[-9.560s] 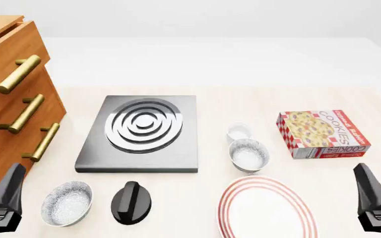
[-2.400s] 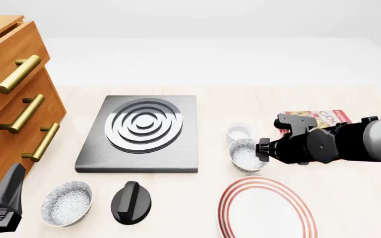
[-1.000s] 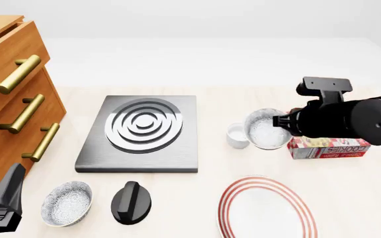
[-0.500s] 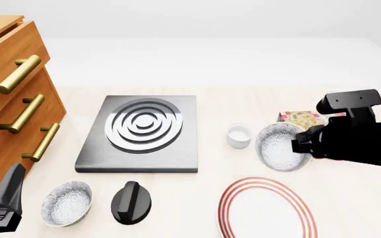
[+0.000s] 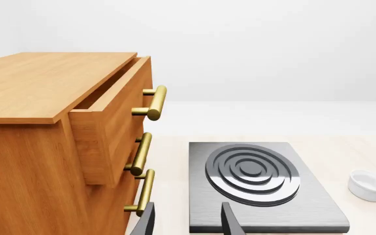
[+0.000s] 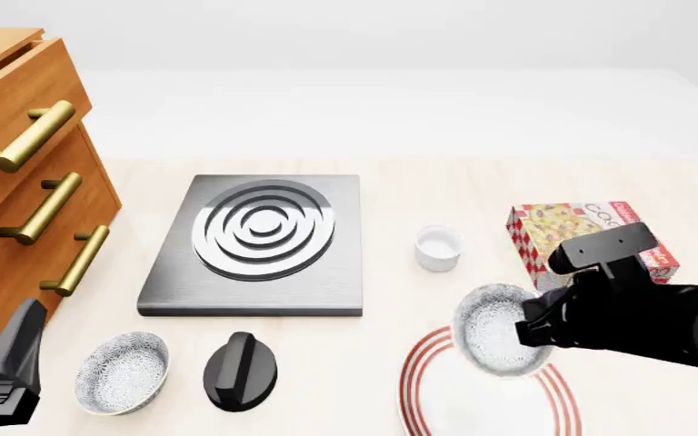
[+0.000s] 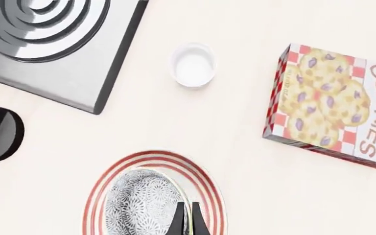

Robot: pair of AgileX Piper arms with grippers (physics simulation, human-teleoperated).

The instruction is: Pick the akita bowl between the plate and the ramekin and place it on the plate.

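Bright, even, diffuse light with no visible source fills these crisp, noise-free renders, leaving only faint soft shadows on the table point(image 6: 385, 191), a gentle sheen on the brass drawer handles point(image 6: 28, 136) and the stove plate's rings point(image 6: 262, 227), with no blur or edge distortion.

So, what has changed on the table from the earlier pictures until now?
The right gripper came in, closed on the akita bowl that stood between the ramekin and the plate, lifted it, and carried it toward the near edge; it now holds it tilted over the plate. The left gripper, the second bowl, the ramekin, cookie box and stove plate stayed in place.
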